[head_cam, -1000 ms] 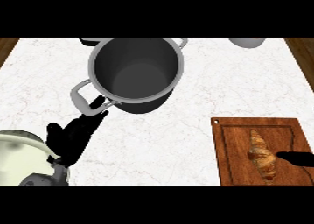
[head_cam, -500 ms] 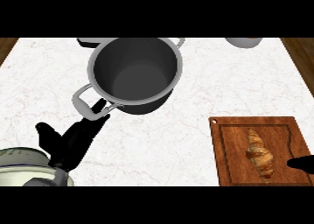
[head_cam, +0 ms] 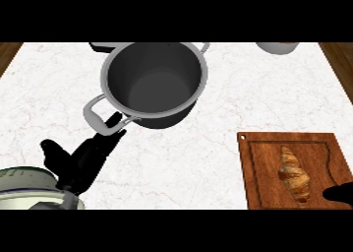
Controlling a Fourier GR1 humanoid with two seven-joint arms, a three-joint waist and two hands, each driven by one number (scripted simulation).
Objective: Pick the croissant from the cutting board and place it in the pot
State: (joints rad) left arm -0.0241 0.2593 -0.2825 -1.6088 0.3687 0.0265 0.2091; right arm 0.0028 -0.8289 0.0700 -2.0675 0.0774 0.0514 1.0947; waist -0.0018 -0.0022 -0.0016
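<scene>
A golden-brown croissant [head_cam: 295,173] lies lengthwise on the wooden cutting board [head_cam: 262,167] at the lower right. The grey metal pot [head_cam: 153,81] stands empty at the upper middle, its near handle [head_cam: 98,112] pointing to the lower left. My left hand [head_cam: 81,160] shows at the lower left, open, with straight fingers reaching up to that handle. Only a dark tip of my right hand [head_cam: 344,193] enters at the right edge, just right of the croissant's near end; it touches nothing that I can see.
The white marble counter [head_cam: 230,113] has wooden strips at both upper corners. A pale round object [head_cam: 278,47] sits at the top right edge. A dark item [head_cam: 101,47] peeks out behind the pot at the top left.
The view has barely shifted, so the pot and board sit about where they did. My left hand stays by the pot's handle. My right hand has slid lower toward the right edge.
</scene>
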